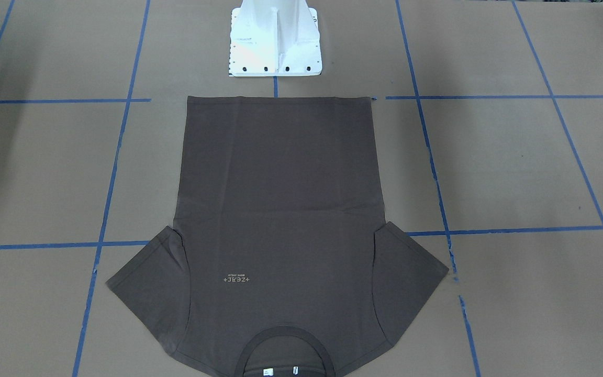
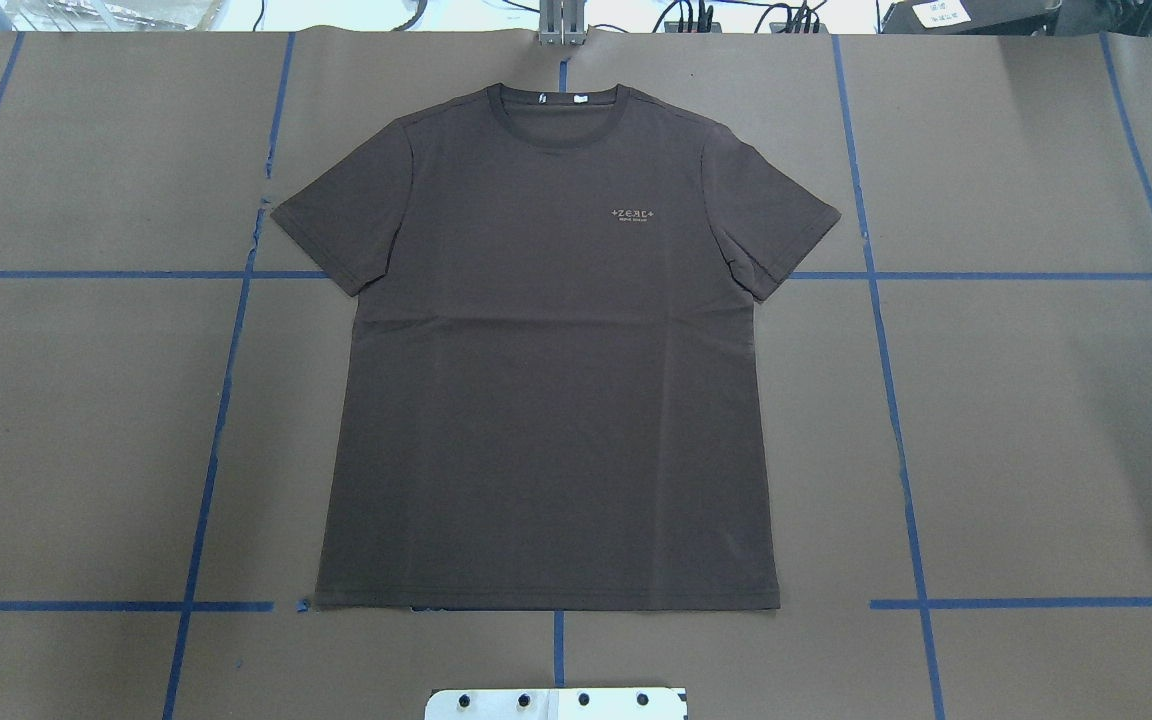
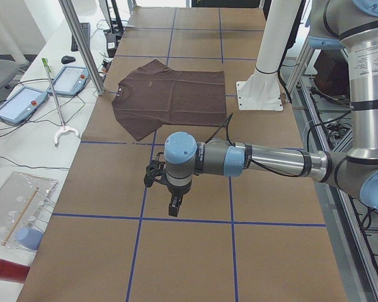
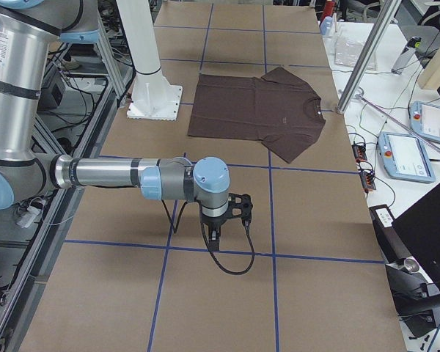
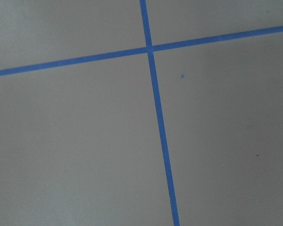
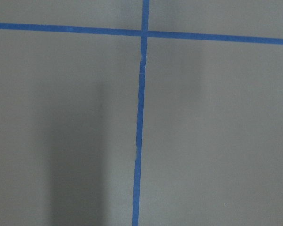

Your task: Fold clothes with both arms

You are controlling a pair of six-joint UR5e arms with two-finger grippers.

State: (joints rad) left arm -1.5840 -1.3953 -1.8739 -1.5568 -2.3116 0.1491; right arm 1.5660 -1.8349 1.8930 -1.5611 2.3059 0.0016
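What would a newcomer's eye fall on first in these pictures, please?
A dark brown T-shirt lies flat and unfolded on the table, collar away from the robot. The left arm and right arm reach over the blue-taped surface at either end, neither touching the shirt.

The T-shirt (image 2: 546, 400) is matt dark brown cloth, smooth and fine-knit, with a ribbed collar (image 2: 558, 125). The surface (image 2: 1036, 420) is a dull brown, paper-like covering crossed by strips of faintly shiny blue tape (image 2: 891, 400). The pedestal (image 1: 275, 36) looks like glossy white painted metal, and the left arm (image 3: 277, 160) and right arm (image 4: 103, 174) are satin silver metal tubes with smooth light blue caps (image 3: 179, 148).
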